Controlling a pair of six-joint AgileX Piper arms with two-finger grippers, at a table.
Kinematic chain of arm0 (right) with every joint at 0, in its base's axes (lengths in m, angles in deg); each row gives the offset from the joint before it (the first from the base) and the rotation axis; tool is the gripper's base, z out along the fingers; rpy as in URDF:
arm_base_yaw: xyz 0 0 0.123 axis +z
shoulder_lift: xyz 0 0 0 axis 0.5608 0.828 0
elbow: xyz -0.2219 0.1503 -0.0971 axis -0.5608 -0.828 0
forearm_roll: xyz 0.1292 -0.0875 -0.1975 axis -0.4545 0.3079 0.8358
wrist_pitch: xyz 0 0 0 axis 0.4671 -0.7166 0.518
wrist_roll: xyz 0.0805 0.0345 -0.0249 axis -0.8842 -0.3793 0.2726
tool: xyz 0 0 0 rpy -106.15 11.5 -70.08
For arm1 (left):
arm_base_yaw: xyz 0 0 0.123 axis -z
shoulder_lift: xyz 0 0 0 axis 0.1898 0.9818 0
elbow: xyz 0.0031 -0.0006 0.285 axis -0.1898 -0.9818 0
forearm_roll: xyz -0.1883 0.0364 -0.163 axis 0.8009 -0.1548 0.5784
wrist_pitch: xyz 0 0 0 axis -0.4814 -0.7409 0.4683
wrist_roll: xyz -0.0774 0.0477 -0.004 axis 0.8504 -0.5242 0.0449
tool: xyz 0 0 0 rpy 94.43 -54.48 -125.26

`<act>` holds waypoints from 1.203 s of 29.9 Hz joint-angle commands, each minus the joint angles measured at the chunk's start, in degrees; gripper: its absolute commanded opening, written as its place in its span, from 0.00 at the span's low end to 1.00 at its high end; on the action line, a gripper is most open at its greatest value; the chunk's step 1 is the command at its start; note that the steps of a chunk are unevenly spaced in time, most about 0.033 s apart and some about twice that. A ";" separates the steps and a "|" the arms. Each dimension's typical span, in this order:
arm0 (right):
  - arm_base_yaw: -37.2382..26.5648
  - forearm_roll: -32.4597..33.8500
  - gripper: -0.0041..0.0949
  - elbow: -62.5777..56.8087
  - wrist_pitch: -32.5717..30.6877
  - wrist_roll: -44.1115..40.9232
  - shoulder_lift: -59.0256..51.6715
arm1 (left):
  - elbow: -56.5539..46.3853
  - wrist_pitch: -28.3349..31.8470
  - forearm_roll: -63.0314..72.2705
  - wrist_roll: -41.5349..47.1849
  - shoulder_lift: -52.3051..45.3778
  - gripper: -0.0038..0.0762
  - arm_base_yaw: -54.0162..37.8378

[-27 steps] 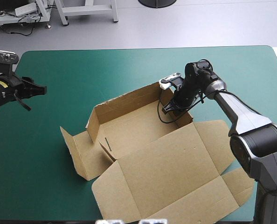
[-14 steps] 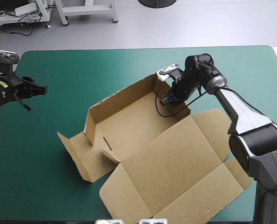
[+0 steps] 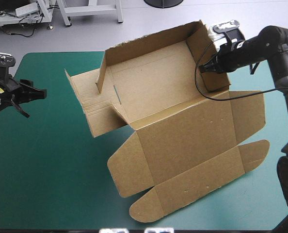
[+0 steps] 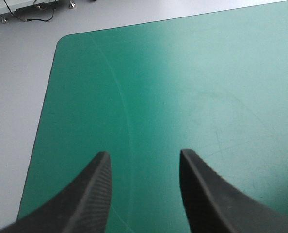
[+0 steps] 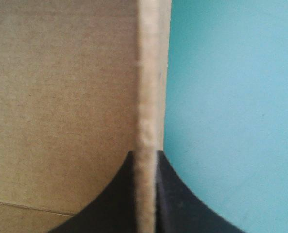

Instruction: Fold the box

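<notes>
Hoisted since the earlier frame, the brown box (image 3: 183,131) hangs tilted over the teal-green cover (image 3: 61,170) from our right claw (image 3: 208,67), clamped on its end wall (image 5: 146,87), light, stiff board, we judge, best gripped at rims, our left claw (image 3: 35,93) spread apart, well aside.

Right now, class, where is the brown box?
In the high view, the box is held up, tilted, over the middle and right of the table, its far-right wall pinched in the jaws of the right gripper.
</notes>
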 commanded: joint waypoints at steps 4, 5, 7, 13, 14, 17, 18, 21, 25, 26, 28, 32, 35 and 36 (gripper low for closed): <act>-2.59 -5.02 0.02 1.63 -0.49 2.53 -9.97 | 1.82 1.35 2.39 0.12 -2.14 0.45 -0.13; -3.04 -6.51 0.02 1.63 -0.49 3.35 -10.83 | 1.82 0.70 3.95 -0.81 -2.14 0.45 -0.13; -4.49 -10.58 0.02 1.63 -0.49 4.40 -12.16 | 1.82 -0.18 8.40 -3.54 -2.14 0.45 -0.13; -9.94 -17.91 0.02 1.63 -0.49 6.91 -12.38 | 1.73 -1.22 14.80 -8.59 -1.80 0.45 -0.13; -10.62 -18.38 0.02 1.63 -0.49 7.45 -12.12 | 1.73 -1.34 15.52 -8.59 -1.41 0.45 -0.13; -11.45 -20.47 0.02 1.63 -0.49 8.82 -11.45 | 1.73 -1.75 22.10 -12.28 -0.10 0.45 -0.13; -11.45 -21.26 0.02 1.63 -0.49 8.95 -10.96 | 1.73 -2.23 25.59 -13.63 0.54 0.45 -0.13; -11.45 -23.13 0.02 1.63 -0.49 9.37 -9.59 | 1.73 -5.87 37.28 -20.54 3.06 0.45 -0.13; -11.45 -24.19 0.02 1.63 -0.39 10.51 -8.39 | 1.73 -13.36 50.52 -27.05 6.97 0.45 -0.13; -11.45 -24.19 0.02 1.63 -0.39 10.66 -8.10 | 1.73 -14.53 52.71 -27.94 7.79 0.45 -0.13; -11.45 -24.05 0.02 1.63 -0.39 11.12 -7.99 | 1.73 -17.35 58.80 -30.86 8.88 0.45 -0.13; -11.45 -23.84 0.02 1.63 -0.39 11.12 -7.36 | 1.73 -23.47 69.16 -35.85 9.51 0.45 -0.13; -11.45 -23.84 0.02 1.63 -0.17 11.34 -6.93 | 1.73 -24.43 72.50 -36.25 9.40 0.45 -0.13; -11.45 -23.84 0.02 1.63 -0.03 11.34 -6.80 | 1.73 -24.43 73.82 -36.25 9.40 0.45 -0.13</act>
